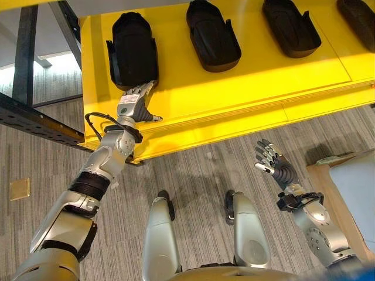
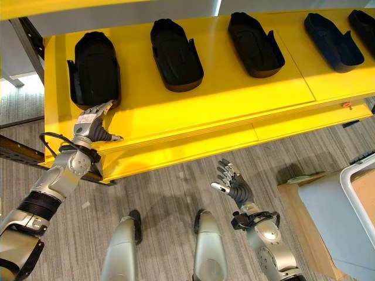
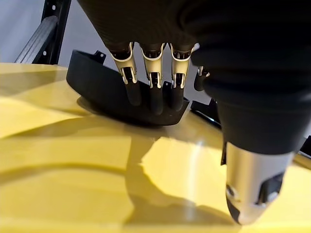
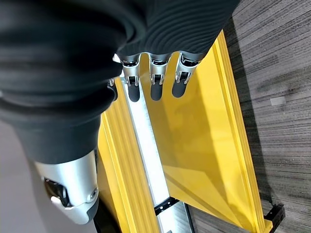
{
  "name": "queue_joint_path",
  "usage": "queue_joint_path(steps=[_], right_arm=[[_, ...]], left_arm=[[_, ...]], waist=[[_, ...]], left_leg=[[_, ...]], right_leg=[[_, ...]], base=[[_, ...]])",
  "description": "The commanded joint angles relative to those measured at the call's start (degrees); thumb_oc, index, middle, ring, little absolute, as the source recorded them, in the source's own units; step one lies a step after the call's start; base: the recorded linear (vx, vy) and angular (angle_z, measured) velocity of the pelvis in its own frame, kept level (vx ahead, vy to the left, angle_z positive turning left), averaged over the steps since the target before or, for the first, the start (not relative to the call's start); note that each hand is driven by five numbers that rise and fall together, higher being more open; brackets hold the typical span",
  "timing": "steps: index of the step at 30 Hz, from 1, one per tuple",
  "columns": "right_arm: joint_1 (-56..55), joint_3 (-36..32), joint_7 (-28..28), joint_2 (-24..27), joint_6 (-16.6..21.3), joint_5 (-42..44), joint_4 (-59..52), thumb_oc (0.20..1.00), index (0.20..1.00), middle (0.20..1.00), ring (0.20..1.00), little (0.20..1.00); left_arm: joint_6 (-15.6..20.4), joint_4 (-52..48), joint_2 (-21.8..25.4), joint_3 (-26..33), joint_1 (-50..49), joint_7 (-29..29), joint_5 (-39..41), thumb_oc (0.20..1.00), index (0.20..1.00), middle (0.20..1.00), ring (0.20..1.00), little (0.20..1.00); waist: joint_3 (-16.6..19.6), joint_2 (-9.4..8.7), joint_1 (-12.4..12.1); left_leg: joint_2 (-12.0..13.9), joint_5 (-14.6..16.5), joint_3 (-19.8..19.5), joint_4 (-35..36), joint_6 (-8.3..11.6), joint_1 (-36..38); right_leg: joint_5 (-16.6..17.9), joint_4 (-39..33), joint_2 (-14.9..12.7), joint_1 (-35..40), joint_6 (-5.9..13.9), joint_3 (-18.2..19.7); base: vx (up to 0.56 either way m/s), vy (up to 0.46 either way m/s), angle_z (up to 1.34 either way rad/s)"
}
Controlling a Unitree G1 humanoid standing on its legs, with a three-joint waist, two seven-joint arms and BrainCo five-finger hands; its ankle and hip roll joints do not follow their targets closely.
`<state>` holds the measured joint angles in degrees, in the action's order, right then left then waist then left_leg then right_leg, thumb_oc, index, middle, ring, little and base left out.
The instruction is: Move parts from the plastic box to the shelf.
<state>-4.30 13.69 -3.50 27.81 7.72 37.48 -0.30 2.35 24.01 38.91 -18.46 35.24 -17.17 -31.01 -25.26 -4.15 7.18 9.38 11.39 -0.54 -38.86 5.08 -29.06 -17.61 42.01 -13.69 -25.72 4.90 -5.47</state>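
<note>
Black moulded part (image 1: 133, 50), probably light, stiff and smooth, best gripped by its raised rim, lying on the yellow shelf (image 1: 234, 88), left hand (image 1: 132, 105) fingertips straight against its near end; right hand (image 1: 275, 165) relaxed, empty, below the shelf.

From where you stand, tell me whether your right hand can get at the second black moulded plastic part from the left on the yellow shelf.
Probably not without moving. The right hand hangs open over the floor, short of the yellow shelf; the second black part lies further back, nothing blocking it.

Black moulded parts (image 2: 176, 54) in row, lying flat on yellow shelf (image 2: 234, 111).
</note>
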Motion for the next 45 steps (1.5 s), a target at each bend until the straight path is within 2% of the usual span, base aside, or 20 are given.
queue_joint_path(steps=[1, 26, 31, 37, 38, 39, 41, 43, 45], right_arm=[[-1.0, -0.8, -0.7, 2.0, 2.6, 1.1, -2.6, 1.000, 1.000, 1.000, 1.000, 1.000], [-1.4, 0.0, -0.6, 2.8, 3.3, 1.4, -2.7, 1.000, 1.000, 1.000, 1.000, 1.000], [-1.4, -0.4, -0.4, 2.5, 3.5, 1.3, -2.7, 1.000, 1.000, 1.000, 1.000, 1.000], [-1.3, -1.7, -0.1, 1.6, 3.6, 0.9, -2.6, 1.000, 1.000, 1.000, 1.000, 1.000], [-1.3, -1.9, 0.0, 1.5, 3.7, 0.8, -2.8, 1.000, 1.000, 1.000, 1.000, 1.000], [-1.4, -2.8, 0.2, 1.1, 4.1, 0.9, -3.1, 1.000, 1.000, 1.000, 1.000, 1.000], [-1.3, -3.1, 0.3, 0.7, 4.3, 0.8, -3.4, 1.000, 1.000, 1.000, 1.000, 1.000], [-1.1, -3.1, 0.7, 0.5, 5.0, 0.1, -4.1, 1.000, 1.000, 1.000, 1.000, 1.000], [-1.0, -2.9, 0.7, 0.4, 5.1, 0.0, -4.1, 1.000, 1.000, 1.000, 1.000, 1.000]], left_arm=[[0.3, 2.0, 1.5, -0.6, 3.1, -3.8, -0.4, 1.000, 1.000, 1.000, 1.000, 1.000], [-0.1, 7.9, 1.7, -3.3, 9.2, -5.8, 2.0, 1.000, 1.000, 1.000, 1.000, 1.000], [1.0, 2.1, 2.4, -1.7, 6.0, -4.8, 1.7, 1.000, 1.000, 1.000, 1.000, 1.000], [5.3, -10.5, 1.7, 4.2, -4.4, -2.1, 5.8, 1.000, 1.000, 1.000, 1.000, 1.000], [6.2, -13.1, 1.6, 5.3, -6.5, -1.7, 7.0, 1.000, 1.000, 1.000, 1.000, 1.000], [9.5, -20.8, 0.7, 9.3, -13.4, 0.9, 13.9, 1.000, 1.000, 1.000, 1.000, 1.000], [11.5, -25.4, -0.1, 11.6, -18.0, 2.0, 19.6, 1.000, 1.000, 1.000, 1.000, 1.000], [15.4, -33.6, -1.6, 14.9, -26.8, 4.4, 32.2, 1.000, 1.000, 1.000, 1.000, 1.000], [15.8, -34.7, -1.9, 15.4, -28.6, 5.3, 34.8, 1.000, 1.000, 1.000, 1.000, 1.000]], waist=[[3.4, 0.45, 0.3], [3.9, 0.08, 1.1], [3.6, 0.13, 0.7], [3.3, 0.39, -0.4], [3.2, 0.45, -0.5], [3.1, 0.73, -1.1], [3.2, 0.98, -1.5], [3.7, 1.47, -2.4], [3.9, 1.63, -2.4]], left_leg=[[4.1, -1.8, -1.3, 3.8, 0.39, 1.6], [4.3, -1.8, -1.3, 2.9, 0.51, 0.6], [4.2, -1.9, -1.4, 3.0, 0.51, 0.5], [4.1, -2.1, -1.4, 4.0, 0.43, 1.2], [4.1, -2.1, -1.4, 4.2, 0.41, 1.3], [4.2, -2.2, -1.4, 4.5, 0.33, 1.9], [4.2, -2.4, -1.4, 4.8, 0.31, 2.3], [4.5, -3.3, -1.8, 6.9, 0.61, 4.4], [4.6, -3.9, -1.9, 8.0, 0.64, 5.0]], right_leg=[[3.2, -4.7, -3.1, 5.1, 0.57, 2.3], [3.4, -4.1, -2.8, 4.1, 0.61, 2.9], [3.4, -4.2, -2.7, 4.3, 0.57, 2.9], [3.6, -4.8, -2.5, 4.8, 0.41, 2.7], [3.6, -4.9, -2.5, 4.9, 0.40, 2.6], [3.6, -4.9, -2.4, 5.4, 0.27, 2.5], [3.6, -5.0, -2.3, 5.7, 0.22, 2.5], [3.8, -5.9, -1.8, 7.4, 0.15, 2.0], [4.2, -6.5, -1.6, 7.9, 0.11, 1.7]], base=[[0.00, 0.000, 0.00], [0.00, 0.001, -0.01], [0.00, 0.000, 0.00], [0.00, 0.000, 0.00], [0.00, -0.031, -0.01], [0.00, -0.035, -0.01], [0.01, -0.044, -0.01], [0.02, -0.082, 0.04], [0.01, -0.057, 0.07]])
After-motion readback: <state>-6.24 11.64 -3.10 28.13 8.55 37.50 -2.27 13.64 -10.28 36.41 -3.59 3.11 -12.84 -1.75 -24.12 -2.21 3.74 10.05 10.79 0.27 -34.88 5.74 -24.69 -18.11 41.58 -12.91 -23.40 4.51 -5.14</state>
